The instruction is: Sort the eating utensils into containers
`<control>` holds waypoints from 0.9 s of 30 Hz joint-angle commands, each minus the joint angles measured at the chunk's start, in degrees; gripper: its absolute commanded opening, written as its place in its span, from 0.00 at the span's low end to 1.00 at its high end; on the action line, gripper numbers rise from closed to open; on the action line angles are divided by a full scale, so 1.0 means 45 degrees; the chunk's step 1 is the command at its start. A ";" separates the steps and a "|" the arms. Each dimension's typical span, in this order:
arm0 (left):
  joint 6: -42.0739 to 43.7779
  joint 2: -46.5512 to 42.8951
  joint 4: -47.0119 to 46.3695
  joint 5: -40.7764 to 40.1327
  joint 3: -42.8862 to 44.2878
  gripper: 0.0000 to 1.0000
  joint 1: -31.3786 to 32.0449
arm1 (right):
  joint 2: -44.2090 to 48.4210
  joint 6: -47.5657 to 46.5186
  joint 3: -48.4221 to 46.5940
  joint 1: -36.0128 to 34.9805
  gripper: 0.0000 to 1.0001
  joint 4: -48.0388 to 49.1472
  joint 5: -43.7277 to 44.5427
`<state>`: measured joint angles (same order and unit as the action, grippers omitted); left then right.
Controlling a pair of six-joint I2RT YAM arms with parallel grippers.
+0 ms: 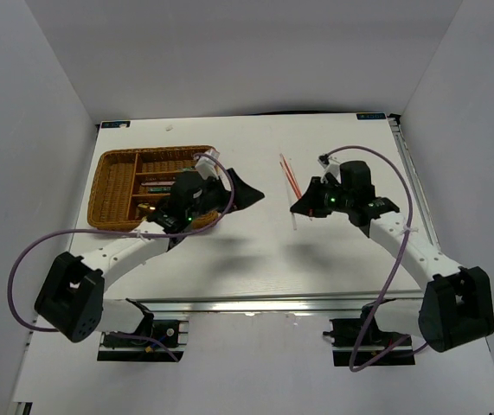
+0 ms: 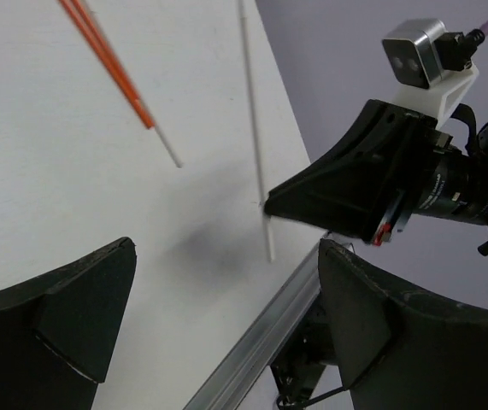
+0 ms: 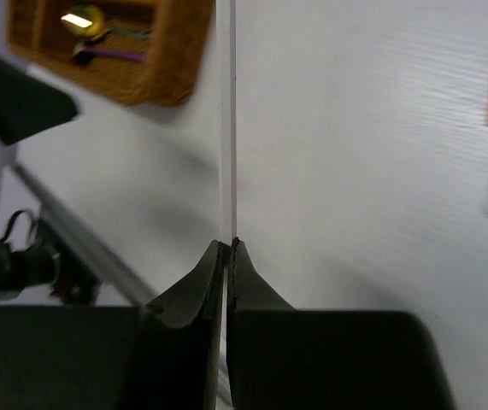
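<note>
My right gripper (image 1: pixel 303 206) is shut on the thin white stick (image 3: pixel 226 128) near one end; the stick runs straight out beyond the closed fingertips (image 3: pixel 227 248). It also shows in the left wrist view (image 2: pixel 252 128), held by the right gripper (image 2: pixel 271 205) well above the table. The red-orange chopsticks (image 1: pixel 288 173) lie on the table behind it, also seen in the left wrist view (image 2: pixel 107 64). My left gripper (image 1: pixel 251 194) is open and empty, hovering right of the brown wicker tray (image 1: pixel 112 186). The tray holds a gold-bowled spoon (image 3: pixel 77 19) and other cutlery.
The table's front metal rail (image 2: pixel 261 342) runs below the left gripper. The table's right edge rail (image 1: pixel 415 181) lies beyond the right arm. White walls enclose the table on three sides.
</note>
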<state>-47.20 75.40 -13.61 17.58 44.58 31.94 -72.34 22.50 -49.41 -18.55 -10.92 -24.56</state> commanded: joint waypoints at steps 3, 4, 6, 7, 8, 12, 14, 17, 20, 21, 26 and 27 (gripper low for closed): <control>-0.0410 0.0685 -0.1566 -0.0372 0.0972 0.93 0.1044 | 0.0957 0.1697 0.0199 -0.0955 0.00 0.2248 -0.2958; -0.0410 0.0745 -0.1586 -0.0430 0.1012 0.91 0.1143 | 0.1035 0.1854 0.0140 -0.1034 0.00 0.2289 -0.3038; -0.0332 0.0901 -0.1470 -0.0722 0.1109 0.88 0.1260 | 0.1113 0.2206 0.0043 -0.1345 0.00 0.2289 -0.3272; -0.0312 0.0940 -0.1391 -0.0801 0.1148 0.86 0.1280 | 0.1152 0.2265 0.0023 -0.1444 0.00 0.2367 -0.3254; -0.0293 0.0979 -0.1313 -0.0860 0.1168 0.82 0.1280 | 0.1191 0.2401 0.0022 -0.1581 0.00 0.2658 -0.3157; -0.0351 0.1136 -0.1547 -0.0939 0.1304 0.69 0.1319 | 0.0938 0.2578 -0.0211 -0.2127 0.00 0.2622 -0.2982; -0.0293 0.1214 -0.1372 -0.0939 0.1538 0.61 0.1319 | 0.0840 0.2675 -0.0270 -0.2265 0.00 0.2699 -0.2922; -0.0118 0.1351 -0.1040 -0.0939 0.1968 0.36 0.1339 | 0.0723 0.2909 -0.0368 -0.2480 0.00 0.2972 -0.2883; 0.0234 0.1448 -0.0437 -0.0939 0.2339 0.09 0.1339 | 0.0567 0.3066 -0.0485 -0.2500 0.00 0.3071 -0.2824; 0.0370 0.1468 -0.0182 -0.0958 0.2475 0.00 0.1339 | 0.0567 0.3066 -0.0505 -0.2500 0.00 0.3071 -0.2747; 0.3569 0.1545 0.5773 -0.4152 0.5185 0.00 0.1300 | 0.1230 0.2423 -0.0447 -0.1859 0.88 0.2020 -0.1440; 0.4174 0.1682 0.6938 -0.5205 0.5849 0.00 0.1164 | 0.1327 0.2247 -0.0504 -0.1585 0.89 0.1668 -0.0896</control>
<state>-39.44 83.05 -0.71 7.35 62.63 38.26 -69.19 34.50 -49.12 -28.40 -0.86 -33.43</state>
